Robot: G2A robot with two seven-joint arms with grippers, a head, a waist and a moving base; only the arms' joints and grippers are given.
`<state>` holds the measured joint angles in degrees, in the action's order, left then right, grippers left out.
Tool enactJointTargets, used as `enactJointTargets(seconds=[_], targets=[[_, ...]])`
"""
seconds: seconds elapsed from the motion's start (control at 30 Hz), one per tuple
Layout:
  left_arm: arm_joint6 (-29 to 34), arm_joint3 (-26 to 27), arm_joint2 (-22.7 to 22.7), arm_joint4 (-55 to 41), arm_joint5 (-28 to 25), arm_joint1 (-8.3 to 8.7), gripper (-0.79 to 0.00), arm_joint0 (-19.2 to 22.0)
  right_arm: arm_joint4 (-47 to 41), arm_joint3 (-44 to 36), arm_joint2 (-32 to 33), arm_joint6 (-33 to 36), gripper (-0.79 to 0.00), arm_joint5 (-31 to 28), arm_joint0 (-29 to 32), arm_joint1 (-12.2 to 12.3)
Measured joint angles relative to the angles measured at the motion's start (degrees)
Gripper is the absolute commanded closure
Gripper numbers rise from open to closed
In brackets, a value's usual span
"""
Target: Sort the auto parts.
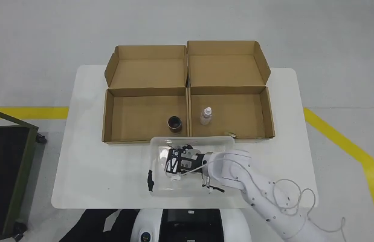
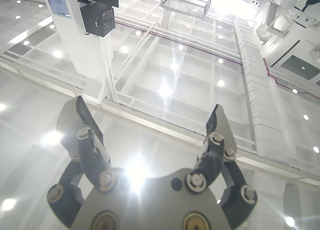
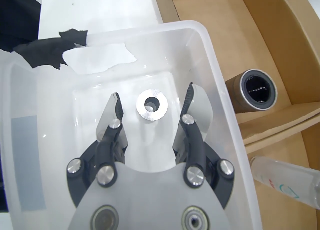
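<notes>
My right gripper hangs open above the clear plastic bin, its fingers well above a silver metal ring that lies flat on the bin floor. From above, the right gripper sits over the bin at the table's front. A dark cylindrical bearing lies in the left cardboard box; the bearing is also in the right wrist view. A small clear bottle stands in the right box. My left gripper is open, pointing up at the ceiling.
A black torn scrap hangs over the bin's rim. The two boxes stand side by side behind the bin, lids folded back. A small brass-coloured part lies in the right box. Bare table lies left and right of the bin.
</notes>
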<state>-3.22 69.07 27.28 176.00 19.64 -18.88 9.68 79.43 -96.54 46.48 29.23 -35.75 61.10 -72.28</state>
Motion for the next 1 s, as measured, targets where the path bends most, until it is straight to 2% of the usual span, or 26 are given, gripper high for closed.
enactJointTargets(seconds=[0.2, 0.3, 0.4, 0.6, 0.63, 0.67, 0.7, 0.73, 1.0], targets=[[0.0, 0.0, 0.0, 0.0, 0.0, 0.00, -0.785, 0.0, 0.2, 3.0, -1.5, -0.9, -0.499, 0.6, -1.3, -0.6], [0.0, 0.0, 0.0, 0.0, 0.0, 0.00, -0.785, 0.0, 0.3, 3.9, -1.9, -1.1, -0.468, 0.8, -1.8, -0.8], [0.0, 0.0, 0.0, 0.0, 0.0, 0.00, -0.785, 0.0, 0.4, 4.9, -2.2, -1.3, -0.391, 1.0, -2.2, -1.0], [0.0, 0.0, 0.0, 0.0, 0.0, 0.00, -0.785, 0.0, 0.2, 6.1, -2.7, -1.7, -0.342, 0.9, -2.6, -1.3], [0.0, 0.0, 0.0, 0.0, 0.0, 0.00, -0.785, 0.0, 0.1, 6.2, -2.7, -1.8, -0.286, 0.9, -2.6, -1.3], [0.0, 0.0, 0.0, 0.0, 0.0, 0.00, -0.785, 0.0, 0.0, 6.3, -2.7, -1.9, -0.182, 0.8, -2.7, -1.3], [0.0, 0.0, 0.0, 0.0, 0.0, 0.00, -0.785, 0.0, -0.1, 6.4, -2.7, -1.9, -0.129, 0.7, -2.7, -1.4], [0.0, 0.0, 0.0, 0.0, 0.0, 0.00, -0.785, 0.0, -0.2, 6.4, -2.7, -2.0, -0.003, 0.7, -2.7, -1.4], [0.0, 0.0, 0.0, 0.0, 0.0, 0.00, -0.785, 0.0, -0.8, 4.5, -1.7, -2.6, 0.000, -0.5, -2.1, -1.1]])
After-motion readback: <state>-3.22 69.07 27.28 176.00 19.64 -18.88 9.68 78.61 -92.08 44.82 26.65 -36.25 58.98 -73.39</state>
